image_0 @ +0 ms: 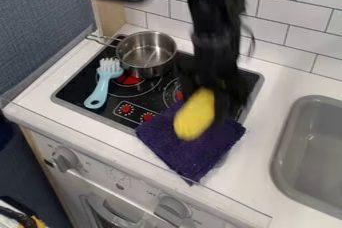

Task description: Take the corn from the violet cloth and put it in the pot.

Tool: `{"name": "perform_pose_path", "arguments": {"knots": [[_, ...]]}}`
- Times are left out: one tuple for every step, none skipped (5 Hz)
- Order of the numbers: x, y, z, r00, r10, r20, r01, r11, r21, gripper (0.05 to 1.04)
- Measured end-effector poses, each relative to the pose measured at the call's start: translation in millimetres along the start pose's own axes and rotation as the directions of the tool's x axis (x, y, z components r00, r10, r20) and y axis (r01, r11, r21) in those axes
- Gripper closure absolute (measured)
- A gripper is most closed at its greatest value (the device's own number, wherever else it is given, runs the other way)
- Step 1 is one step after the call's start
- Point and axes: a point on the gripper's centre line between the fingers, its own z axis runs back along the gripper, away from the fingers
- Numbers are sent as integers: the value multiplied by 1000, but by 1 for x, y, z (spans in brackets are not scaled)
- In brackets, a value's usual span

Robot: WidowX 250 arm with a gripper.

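Camera view: corn (194, 115) lengthwise, steeply down-left.

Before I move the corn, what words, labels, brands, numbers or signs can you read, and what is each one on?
None reads clearly enough to quote.
Front panel: small marks near the knobs, too small to read.
Stove: fine marks around the red dots, too small to read.
Pot, brush, cloth, corn: no text that I can make out.

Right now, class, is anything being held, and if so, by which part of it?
Yes, the yellow corn: the hand has it by its upper end, over the violet cloth.
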Motion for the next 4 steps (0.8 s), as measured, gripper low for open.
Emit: {"name": "perform_pose_path", "arguments": {"knots": [[23, 50, 34, 982, 153, 112, -152, 988, -19, 422], [42, 90, 20, 975, 198, 99, -200, 980, 7, 422], [57, 136, -2, 971, 220, 94, -227, 972, 65, 422], [70, 153, -23, 970, 231, 75, -237, 968, 78, 422]]}}
